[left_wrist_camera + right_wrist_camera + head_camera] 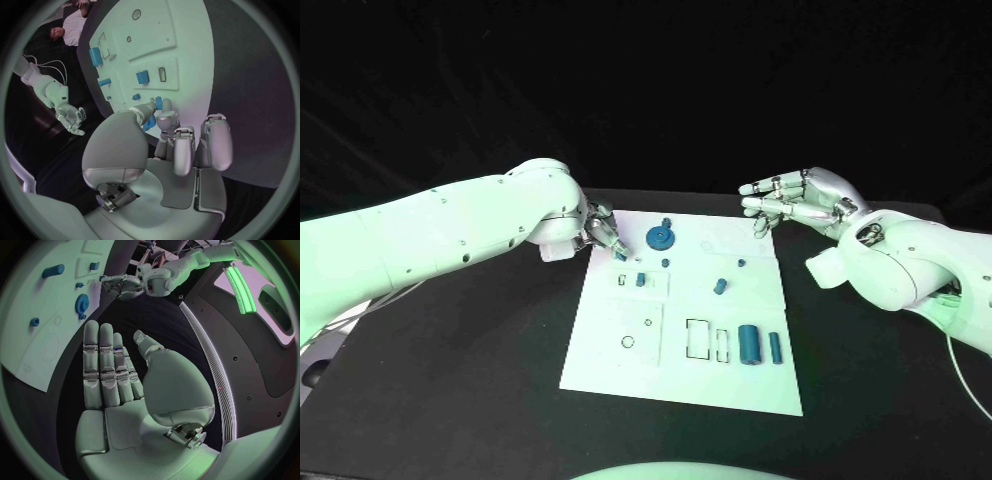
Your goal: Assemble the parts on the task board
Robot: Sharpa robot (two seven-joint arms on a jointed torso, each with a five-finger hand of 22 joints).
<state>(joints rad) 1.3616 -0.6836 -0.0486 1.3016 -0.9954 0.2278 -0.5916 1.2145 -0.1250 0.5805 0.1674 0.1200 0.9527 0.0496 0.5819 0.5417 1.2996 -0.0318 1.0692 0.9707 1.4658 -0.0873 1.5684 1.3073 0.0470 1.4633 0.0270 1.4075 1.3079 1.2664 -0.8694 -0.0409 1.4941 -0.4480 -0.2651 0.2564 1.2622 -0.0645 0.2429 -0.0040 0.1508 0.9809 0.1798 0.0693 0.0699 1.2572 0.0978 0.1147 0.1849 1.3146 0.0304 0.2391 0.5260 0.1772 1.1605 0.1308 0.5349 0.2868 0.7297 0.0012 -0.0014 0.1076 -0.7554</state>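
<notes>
Left robot hand (600, 232) pinches a small blue part (619, 255) over the white task board (678, 385).

1. The right hand (119, 377) hung tilted and empty, fingers half open, over the black table (150, 322).
2. On the white board (37, 315) sat a blue gear (82, 303) and a blue cylinder (53, 271).
3. The left hand (122, 284) reached over the board's left edge.

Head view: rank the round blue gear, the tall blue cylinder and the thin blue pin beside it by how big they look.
1. Tall blue cylinder, about level with the round blue gear; too close to rank.
2. Thin blue pin, clearly slimmest.
</notes>
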